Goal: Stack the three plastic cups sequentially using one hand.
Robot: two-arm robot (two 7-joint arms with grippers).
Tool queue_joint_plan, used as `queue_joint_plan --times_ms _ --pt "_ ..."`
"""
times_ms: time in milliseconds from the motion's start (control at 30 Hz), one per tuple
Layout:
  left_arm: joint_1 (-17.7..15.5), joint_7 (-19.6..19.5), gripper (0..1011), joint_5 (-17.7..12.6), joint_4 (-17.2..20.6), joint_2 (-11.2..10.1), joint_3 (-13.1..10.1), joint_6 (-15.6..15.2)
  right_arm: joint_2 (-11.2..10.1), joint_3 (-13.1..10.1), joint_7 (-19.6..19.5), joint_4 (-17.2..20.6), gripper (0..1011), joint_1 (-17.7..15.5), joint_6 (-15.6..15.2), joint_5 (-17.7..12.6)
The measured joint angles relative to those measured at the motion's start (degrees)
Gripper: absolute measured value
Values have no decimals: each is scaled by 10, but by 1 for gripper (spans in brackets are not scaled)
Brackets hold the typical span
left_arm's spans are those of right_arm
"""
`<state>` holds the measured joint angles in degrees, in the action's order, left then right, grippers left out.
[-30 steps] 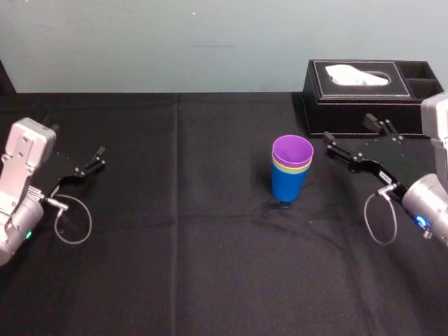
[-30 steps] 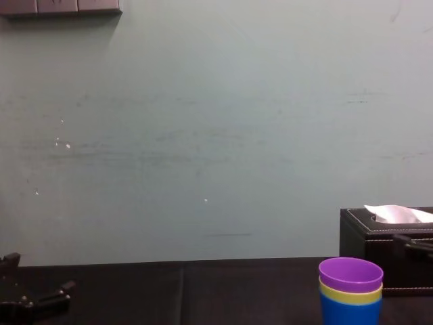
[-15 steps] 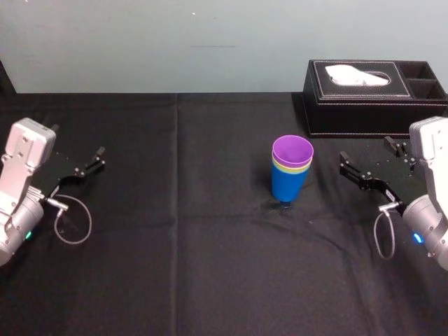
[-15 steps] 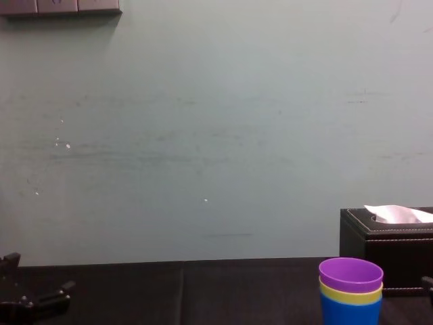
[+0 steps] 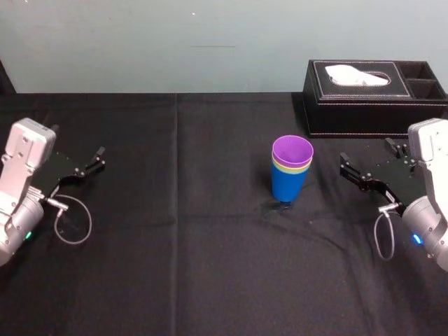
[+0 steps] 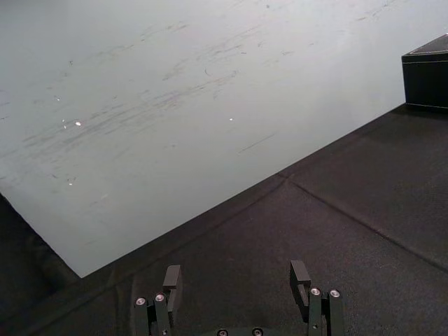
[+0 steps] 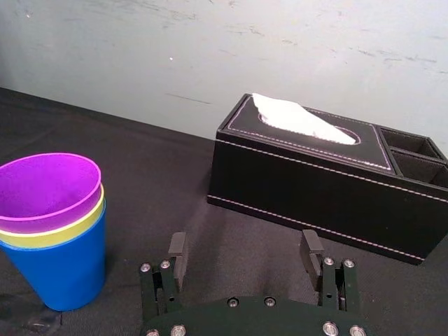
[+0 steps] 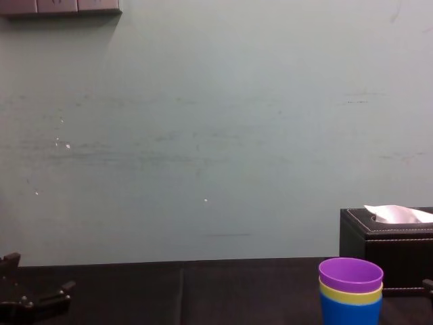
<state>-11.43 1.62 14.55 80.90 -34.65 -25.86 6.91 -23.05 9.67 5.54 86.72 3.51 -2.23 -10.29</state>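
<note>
The purple cup (image 5: 292,150) sat nested in the yellow-green cup (image 5: 283,168), that in the blue cup (image 5: 288,185), upright on the surface (image 5: 210,266). I had the right gripper (image 7: 244,240) near the stack, jaws spread and holding nothing. The left gripper (image 6: 236,269) was parked far left, jaws spread too.

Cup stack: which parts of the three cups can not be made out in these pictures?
- The yellow-green cup: its body is hidden inside the blue cup in the head, chest and right wrist views; just a rim band shows.
- The purple cup: its outer wall below the rim is hidden inside the yellow-green cup.
- The blue cup, chest view: its lower part is cut off by the bottom edge.
</note>
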Motion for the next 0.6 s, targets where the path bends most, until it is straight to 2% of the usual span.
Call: queue_joint_plan --times_ms 600 --pt "0 0 1011 0 0 0 0 0 -1 1 0 1 1003 0 1 -2"
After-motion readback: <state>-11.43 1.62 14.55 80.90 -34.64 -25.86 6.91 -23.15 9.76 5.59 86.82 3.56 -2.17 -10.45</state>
